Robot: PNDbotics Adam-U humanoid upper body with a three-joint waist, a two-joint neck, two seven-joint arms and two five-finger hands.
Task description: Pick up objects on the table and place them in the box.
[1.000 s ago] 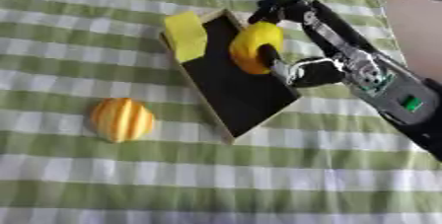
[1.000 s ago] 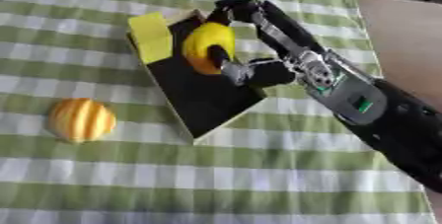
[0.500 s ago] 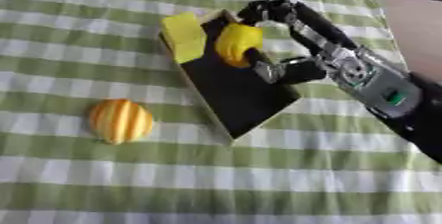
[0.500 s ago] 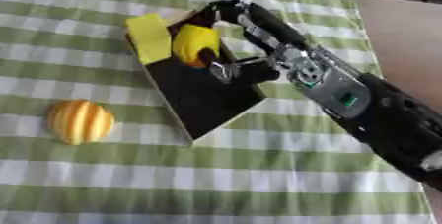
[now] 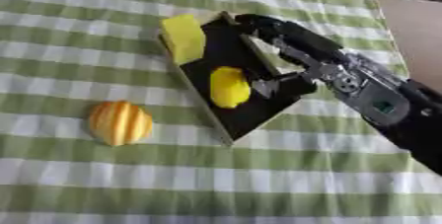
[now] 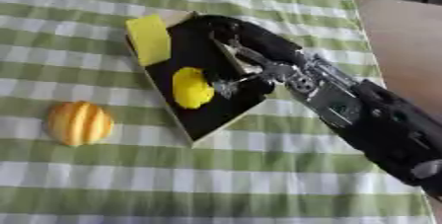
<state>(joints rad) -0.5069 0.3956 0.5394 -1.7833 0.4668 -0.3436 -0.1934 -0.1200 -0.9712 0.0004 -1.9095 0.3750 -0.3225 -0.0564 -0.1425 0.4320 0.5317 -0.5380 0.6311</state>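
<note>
Hovering open-fingered right hand [image 5: 289,65] above box [image 5: 259,114], yellow lemon-like fruit [image 5: 228,87] released inside; best lifted clear without nudging it.

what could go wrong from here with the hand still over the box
1. The right hand hangs over the box, its thumb close to the yellow fruit lying inside; pulling back carelessly could knock the fruit or drag the box.
2. The yellow block leans over the box's far corner, partly past the rim, so a bump might tip it out.
3. The orange ridged bread roll is rounded and still on the cloth; it may roll when grasped.
</note>
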